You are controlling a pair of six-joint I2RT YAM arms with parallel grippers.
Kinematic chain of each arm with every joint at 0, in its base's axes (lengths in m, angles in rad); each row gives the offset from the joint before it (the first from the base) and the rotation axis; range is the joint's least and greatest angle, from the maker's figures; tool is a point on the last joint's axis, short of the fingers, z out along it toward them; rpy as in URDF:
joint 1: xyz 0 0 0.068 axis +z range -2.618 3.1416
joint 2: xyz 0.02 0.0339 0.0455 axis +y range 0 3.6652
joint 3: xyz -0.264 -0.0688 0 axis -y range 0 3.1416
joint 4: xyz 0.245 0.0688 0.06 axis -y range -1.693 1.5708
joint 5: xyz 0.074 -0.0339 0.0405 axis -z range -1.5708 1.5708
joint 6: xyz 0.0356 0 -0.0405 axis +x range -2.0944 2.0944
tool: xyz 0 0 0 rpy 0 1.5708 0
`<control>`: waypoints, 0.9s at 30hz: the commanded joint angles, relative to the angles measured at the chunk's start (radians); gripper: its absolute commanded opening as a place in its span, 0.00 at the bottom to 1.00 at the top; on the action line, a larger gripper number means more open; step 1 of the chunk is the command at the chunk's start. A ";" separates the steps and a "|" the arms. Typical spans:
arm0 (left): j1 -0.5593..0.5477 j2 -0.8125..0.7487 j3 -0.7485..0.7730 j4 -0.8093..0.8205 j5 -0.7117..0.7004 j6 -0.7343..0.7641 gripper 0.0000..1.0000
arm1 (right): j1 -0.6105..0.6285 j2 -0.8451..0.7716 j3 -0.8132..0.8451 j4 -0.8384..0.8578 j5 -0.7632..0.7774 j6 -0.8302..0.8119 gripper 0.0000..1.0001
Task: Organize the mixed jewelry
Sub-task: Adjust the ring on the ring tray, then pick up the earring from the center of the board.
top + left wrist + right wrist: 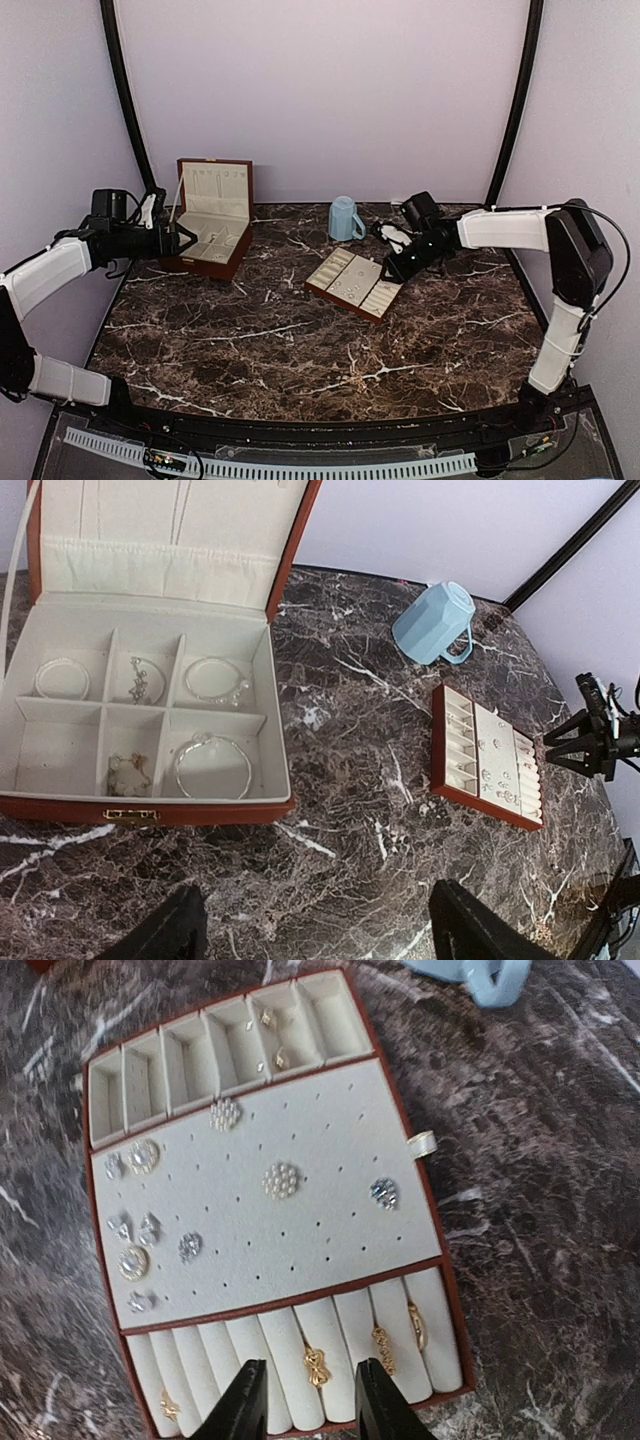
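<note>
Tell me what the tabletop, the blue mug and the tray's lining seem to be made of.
Tabletop: dark marble or marble-look laminate; white veins run through brown.
Light-blue mug: glazed ceramic or plastic, cannot tell which; smooth faceted sides.
Tray lining: cream velvet-like fabric, matte, pierced with small holes.

The top camera is looking down from high behind the arms at the whole surface. The left wrist camera is looking over the box toward the far tray. The right wrist camera is hanging close above that same tray.
</note>
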 commanded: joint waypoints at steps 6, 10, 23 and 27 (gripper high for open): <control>0.006 -0.106 -0.034 0.056 -0.063 0.011 0.81 | 0.018 -0.226 -0.086 0.134 -0.021 0.170 0.40; 0.006 -0.120 -0.048 0.066 -0.091 0.004 0.81 | 0.076 -0.263 -0.109 0.124 0.031 0.258 0.42; 0.006 -0.175 -0.069 0.073 -0.153 -0.009 0.81 | 0.325 -0.359 -0.266 0.126 0.296 0.633 0.42; 0.006 -0.188 -0.074 0.072 -0.158 -0.016 0.81 | 0.362 -0.381 -0.321 0.103 0.329 0.710 0.41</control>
